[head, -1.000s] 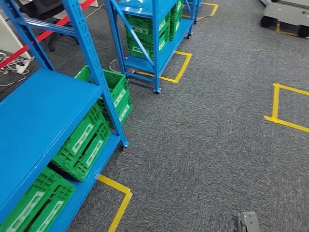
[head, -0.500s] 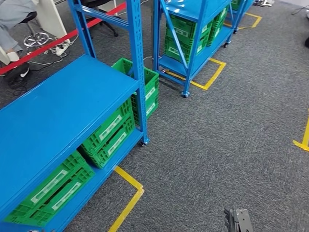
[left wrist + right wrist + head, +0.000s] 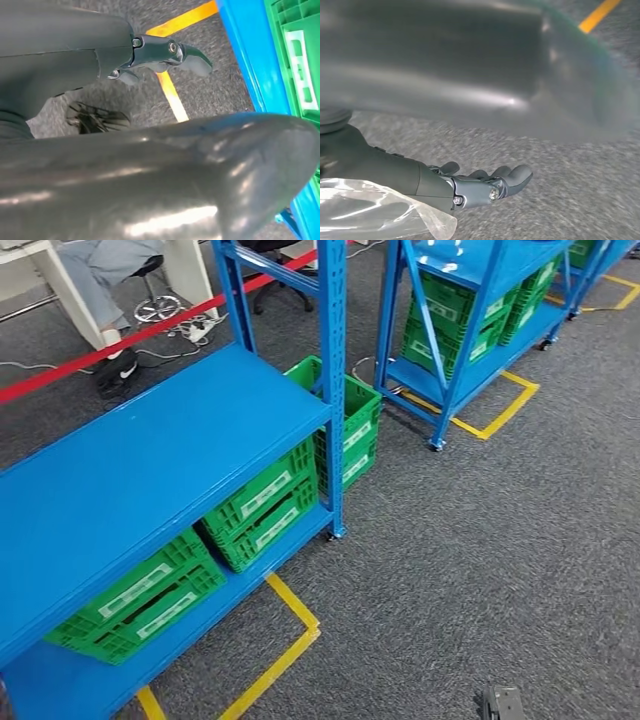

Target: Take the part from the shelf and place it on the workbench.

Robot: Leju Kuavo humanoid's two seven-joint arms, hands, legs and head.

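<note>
Hanging over grey carpet, the left hand [image 3: 166, 52] holds nothing, its fingers loosely extended beside the blue shelf [image 3: 151, 455]. The right hand [image 3: 486, 187] is likewise empty, fingers slack, clear plastic film [image 3: 376, 210] at its wrist. Green crates [image 3: 264, 505] under the shelf's front edge carry white labels too blurred to read. No part can be made out.

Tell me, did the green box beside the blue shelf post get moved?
No. The green crate sits beside the same blue shelf post; the whole picture shifted, so the camera turned.
</note>
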